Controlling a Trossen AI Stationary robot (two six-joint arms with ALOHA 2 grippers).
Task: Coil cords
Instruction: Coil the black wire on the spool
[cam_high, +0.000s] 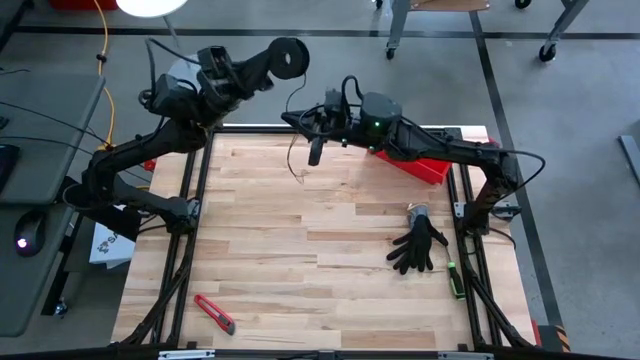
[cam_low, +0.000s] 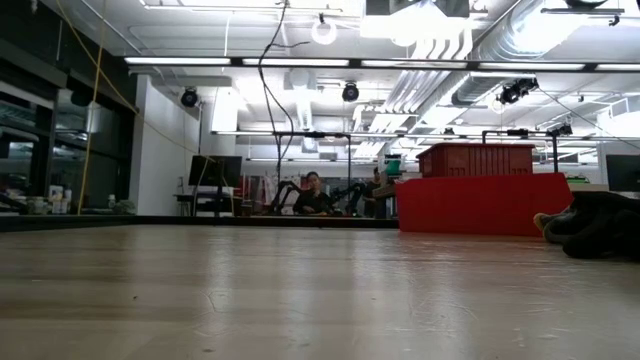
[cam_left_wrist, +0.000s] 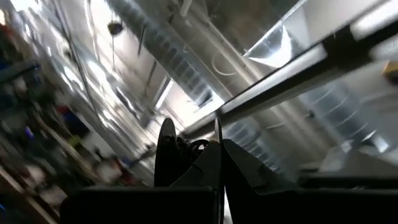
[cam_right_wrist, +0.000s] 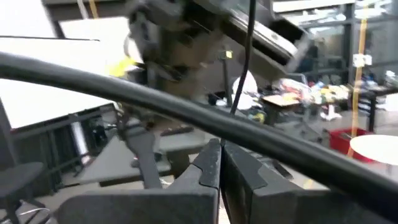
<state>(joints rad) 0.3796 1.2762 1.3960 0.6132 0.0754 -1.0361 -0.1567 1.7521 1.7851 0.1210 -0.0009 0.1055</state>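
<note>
- The left gripper (cam_high: 290, 57) is raised beyond the far left corner of the table, its fingers (cam_left_wrist: 166, 152) clamped on the small round black spool (cam_high: 291, 56).
- The right gripper (cam_high: 315, 152) hangs above the far edge of the table near its middle, its fingers (cam_right_wrist: 208, 163) pressed together on the thin dark cord (cam_high: 293, 105).
- The cord runs from the spool down past the right gripper, and its loose end curls above the far part of the table, just on the near side of those fingers.
- In the right wrist view the cord (cam_right_wrist: 241, 56) rises as a dark line straight up from the closed fingertips.
- The table (cam_high: 300, 280) is pale wood in strips, framed in black.
- A red bin (cam_high: 425, 165) sits at the far right edge, under the right arm.
- A black glove (cam_high: 417, 243) lies on the right side; a green tool (cam_high: 454, 279) lies just beside it at the right edge.
- A red utility knife (cam_high: 214, 313) lies at the near left.
- The low view shows a large hall with ceiling ducts and strip lights; a person (cam_low: 316, 195) sits far behind the table.
</note>
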